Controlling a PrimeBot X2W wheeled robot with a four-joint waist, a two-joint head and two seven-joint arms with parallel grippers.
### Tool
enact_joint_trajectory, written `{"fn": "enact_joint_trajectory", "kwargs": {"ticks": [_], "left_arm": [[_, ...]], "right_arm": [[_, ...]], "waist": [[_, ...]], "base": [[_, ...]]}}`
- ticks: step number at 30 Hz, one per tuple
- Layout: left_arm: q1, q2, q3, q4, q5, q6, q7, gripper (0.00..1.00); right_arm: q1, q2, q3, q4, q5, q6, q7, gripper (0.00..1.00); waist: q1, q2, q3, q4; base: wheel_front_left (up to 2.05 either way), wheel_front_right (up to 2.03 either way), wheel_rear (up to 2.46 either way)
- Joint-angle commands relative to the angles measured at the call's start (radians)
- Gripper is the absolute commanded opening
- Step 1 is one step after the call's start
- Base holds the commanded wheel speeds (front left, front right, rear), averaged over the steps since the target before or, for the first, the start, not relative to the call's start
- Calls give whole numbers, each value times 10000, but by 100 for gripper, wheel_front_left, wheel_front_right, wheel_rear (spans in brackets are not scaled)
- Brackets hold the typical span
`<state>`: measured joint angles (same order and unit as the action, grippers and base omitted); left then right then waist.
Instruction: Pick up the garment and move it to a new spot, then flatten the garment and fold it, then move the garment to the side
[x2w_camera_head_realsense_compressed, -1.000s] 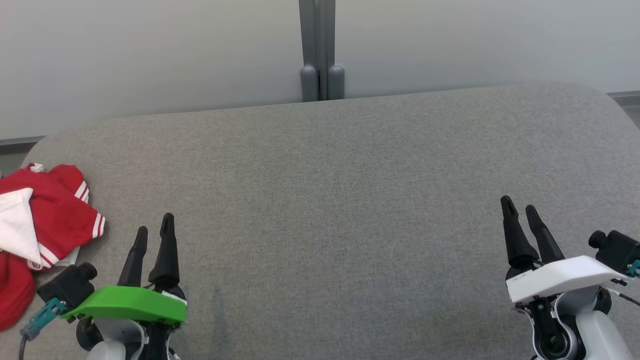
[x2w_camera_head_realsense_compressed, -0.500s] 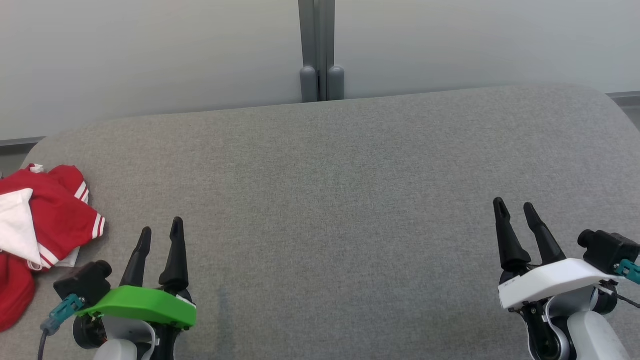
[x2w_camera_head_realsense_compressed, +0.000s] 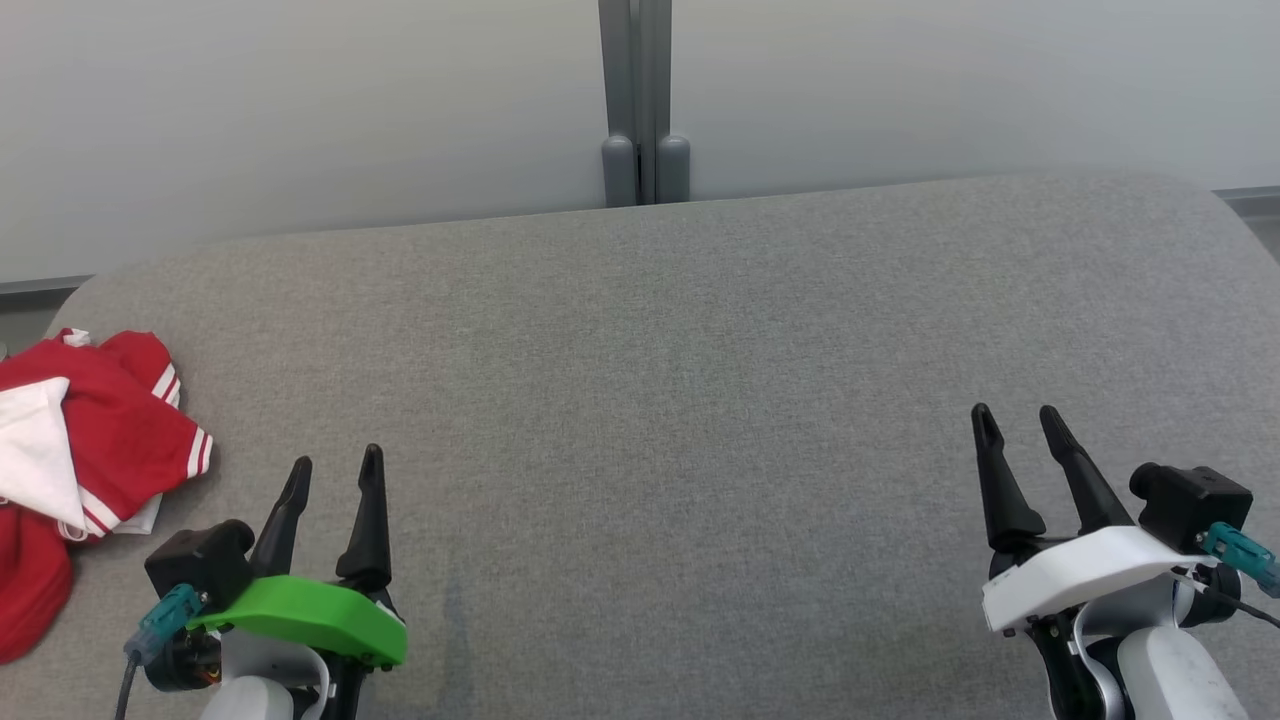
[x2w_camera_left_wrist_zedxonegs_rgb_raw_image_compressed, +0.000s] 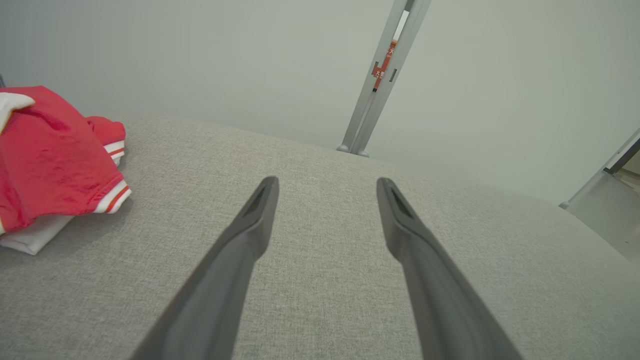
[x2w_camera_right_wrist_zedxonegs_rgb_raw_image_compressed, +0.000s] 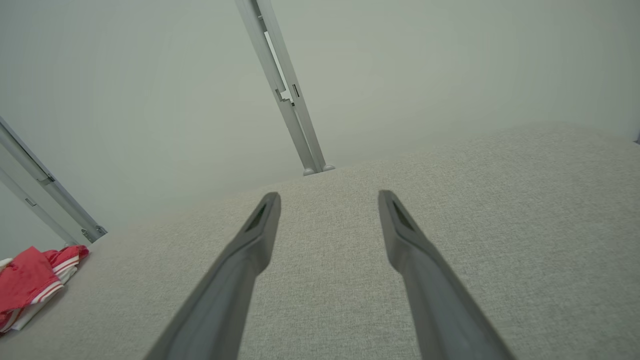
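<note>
Got a red-and-white garment (x2w_camera_head_realsense_compressed: 90, 450) bunched up at the left edge of the grey cushion (x2w_camera_head_realsense_compressed: 660, 380). Seeing the left gripper (x2w_camera_head_realsense_compressed: 336, 458) near it on the right, spread wide, gripping nothing. Same for the right gripper (x2w_camera_head_realsense_compressed: 1015, 412) way over at near right: fingers apart, empty, well apart from the cloth.

I'm seeing one garment (x2w_camera_head_realsense_compressed: 100, 440) at 9 o'clock, one table (x2w_camera_head_realsense_compressed: 650, 350), and two pincers: left pincer (x2w_camera_head_realsense_compressed: 336, 460), right pincer (x2w_camera_head_realsense_compressed: 1015, 412).
</note>
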<state>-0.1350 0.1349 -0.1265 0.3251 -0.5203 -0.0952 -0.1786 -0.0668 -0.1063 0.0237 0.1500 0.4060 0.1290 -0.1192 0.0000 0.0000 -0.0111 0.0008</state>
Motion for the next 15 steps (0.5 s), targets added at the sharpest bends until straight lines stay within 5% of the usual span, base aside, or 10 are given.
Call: {"fn": "enact_joint_trajectory", "kwargs": {"ticks": [1,15], "left_arm": [[-246,95,-29,-24,279,60,-103,100],[-256,158,-171,284,1214,125,-399,100]], "right_arm": [[14,-27,39,-37,-285,25,-99,100],[189,130,-41,74,-1376,27,-345,100]], "waist": [[0,0,-4,10],[0,0,-37,25]], "base": [[0,0,0],[0,0,0]]}}
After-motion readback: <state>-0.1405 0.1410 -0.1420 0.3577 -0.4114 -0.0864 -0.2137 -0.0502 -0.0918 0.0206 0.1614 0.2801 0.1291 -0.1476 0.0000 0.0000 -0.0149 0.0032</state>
